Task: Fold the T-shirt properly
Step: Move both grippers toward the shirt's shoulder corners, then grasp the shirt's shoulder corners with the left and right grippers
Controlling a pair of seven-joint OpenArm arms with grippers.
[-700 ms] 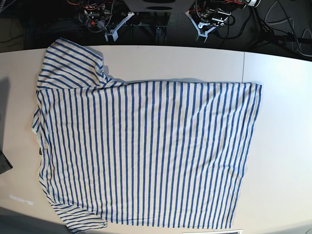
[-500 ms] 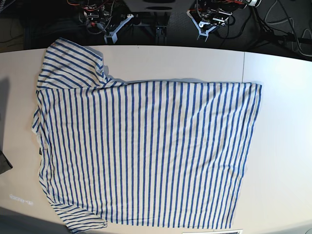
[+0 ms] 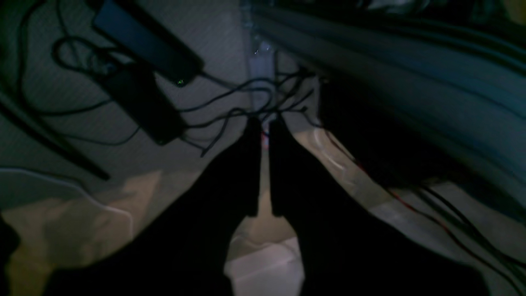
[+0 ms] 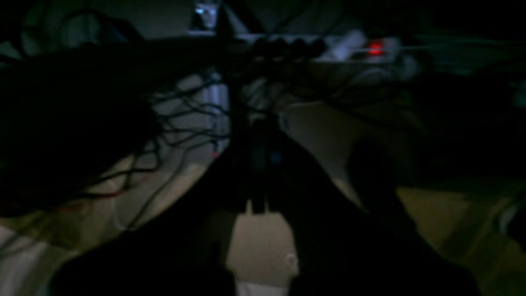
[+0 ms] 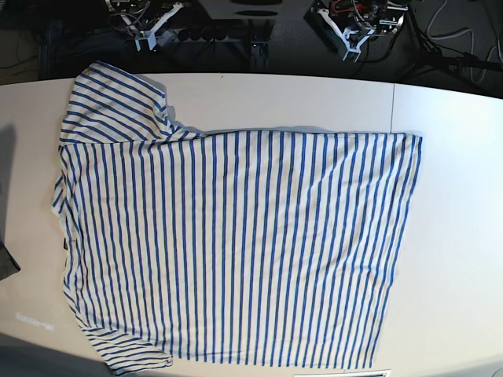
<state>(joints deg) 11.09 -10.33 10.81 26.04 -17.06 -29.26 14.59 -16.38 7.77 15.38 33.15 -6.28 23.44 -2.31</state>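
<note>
The cream, blue-striped cotton T-shirt (image 5: 236, 243) lay flat on the white table (image 5: 448, 236); the left gripper (image 3: 265, 123) and right gripper (image 4: 263, 123) were well apart, empty, over the dark cabled floor (image 3: 123, 135).

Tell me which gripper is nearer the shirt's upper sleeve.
Right. The right gripper sits just beyond the table edge above the T-shirt sleeve; the left gripper is beyond the far edge, toward the hem end.

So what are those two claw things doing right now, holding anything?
Left gripper: nearly shut, holding nothing.
Right gripper: shut, holding nothing.
The T-shirt lies untouched.
</note>
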